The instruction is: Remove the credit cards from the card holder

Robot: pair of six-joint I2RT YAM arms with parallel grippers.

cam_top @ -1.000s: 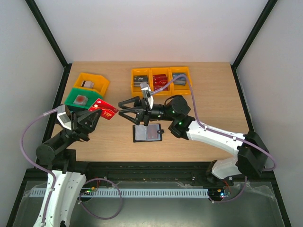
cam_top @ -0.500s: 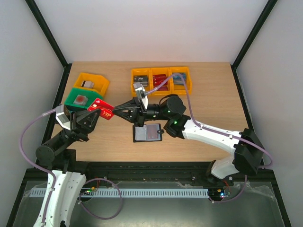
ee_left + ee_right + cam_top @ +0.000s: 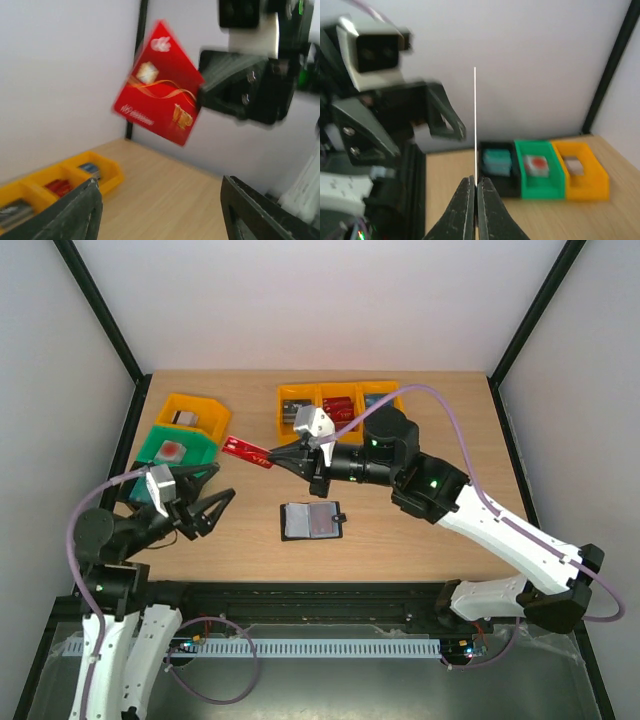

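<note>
Pinching one red card [image 3: 246, 450] in the right gripper [image 3: 275, 457] up-left of the open holder [image 3: 291, 524], with the left gripper [image 3: 205, 508] spread empty farther left, and possibly more cards [image 3: 321, 523] left inside.

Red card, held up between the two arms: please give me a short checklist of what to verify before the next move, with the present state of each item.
1. Right gripper shut on the red card: ok, jaws pinch one edge.
2. Left gripper free of the card: ok, jaws open, apart from it.
3. Card clear of the table: ok, it is in the air.
4. Card holder lying open on the table, nothing touching it: ok.
5. Number of cards left inside the holder: cannot tell.
</note>
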